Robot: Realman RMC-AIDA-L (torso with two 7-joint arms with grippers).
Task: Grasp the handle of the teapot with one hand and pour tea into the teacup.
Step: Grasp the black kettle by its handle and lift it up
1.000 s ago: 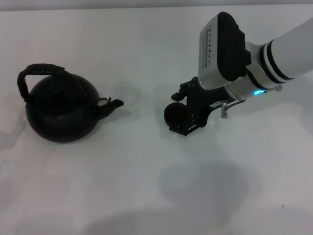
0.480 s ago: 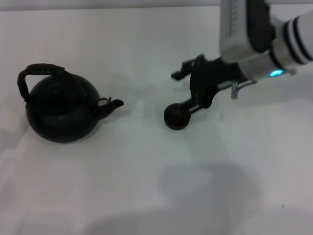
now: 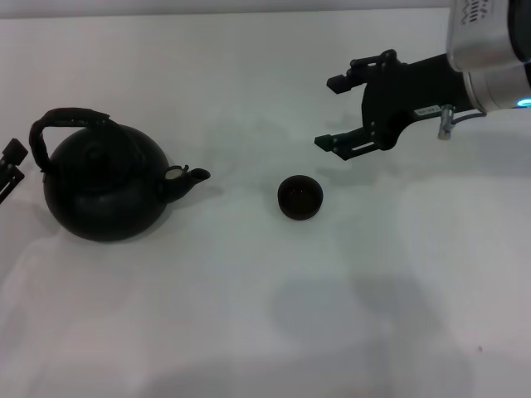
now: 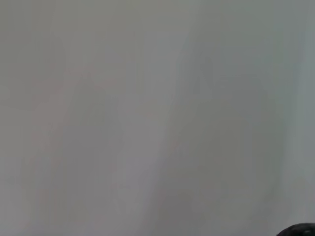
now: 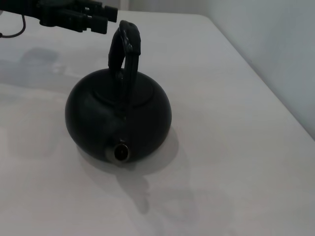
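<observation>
The black teapot stands on the white table at the left, its spout pointing right toward the teacup. Its arched handle stands upright over the lid. The small black teacup stands alone in the middle. My right gripper is open and empty, above and behind the cup to its right, apart from it. My left gripper shows at the left edge, just left of the handle, open. The right wrist view shows the teapot, its handle and the left gripper beyond it.
The white table spreads around both objects. Its far edge runs along the top of the head view. In the right wrist view the table edge runs beside the teapot. The left wrist view shows a pale surface and a black rounded edge in the lower right corner.
My right gripper has let go of the teacup and drawn up and back to the right, leaving the cup standing. My left gripper has come into view at the left edge.
</observation>
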